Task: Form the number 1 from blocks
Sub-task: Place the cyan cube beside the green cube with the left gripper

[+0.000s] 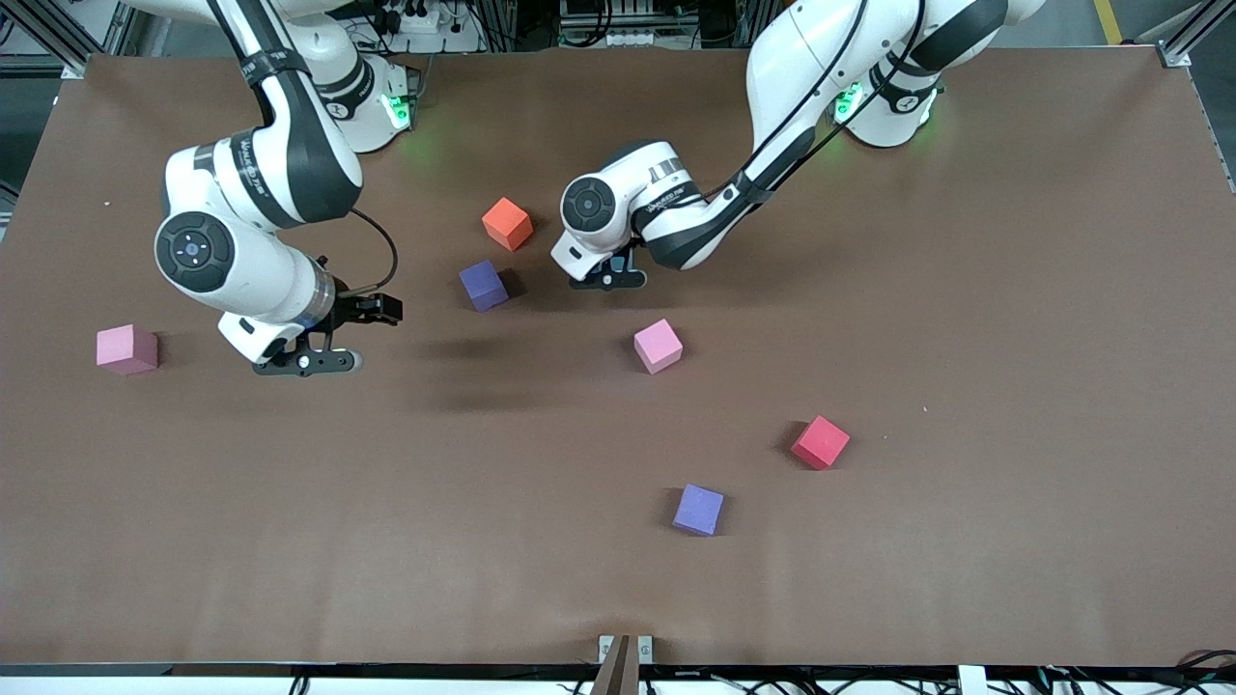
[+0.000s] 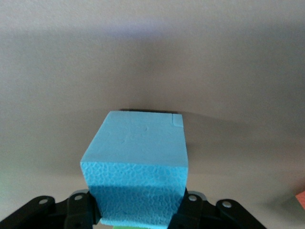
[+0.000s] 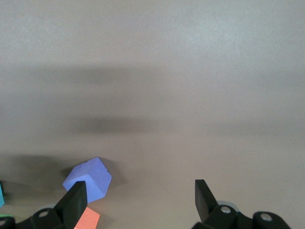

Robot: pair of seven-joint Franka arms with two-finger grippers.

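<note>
**Blocks mostly scattered – the "1" is barely begun**

Progress, as far as views show: no line of blocks on the table [image 1: 966, 290] yet. Judgement: early stage; nearly all placing is left.

Landmark = dark purple block [image 1: 483, 285], mid-table.

- Right arm w/ right hand [image 1: 307, 362]: up over bare table toward the right arm's end from the landmark, fingers wide, nothing between them. Looks to be waiting.
- Left arm w/ left hand [image 1: 608, 280]: low, just beside the landmark toward the left arm's end, clamped on the light blue block [image 2: 136, 164]. In the left wrist view a sliver of green shows under that block; can't tell if it's the green block, or if blue already sits on it.
- Orange block [image 1: 507, 223]: near the landmark, farther from front cam.
- Pink block [image 1: 658, 346]: nearer front cam than the landmark, toward the left arm's end.
- 2nd pink cube [image 1: 126, 348]: well apart, at the right arm's end.
- Red cube [image 1: 820, 442] and lavender cube [image 1: 698, 509]: nearer front cam, not part of the job.

Look of the blocks: small equal cubes, matte, foam-like; blue one has a pebbled side face, smooth top, sharp edges, one corner slightly nicked.
</note>
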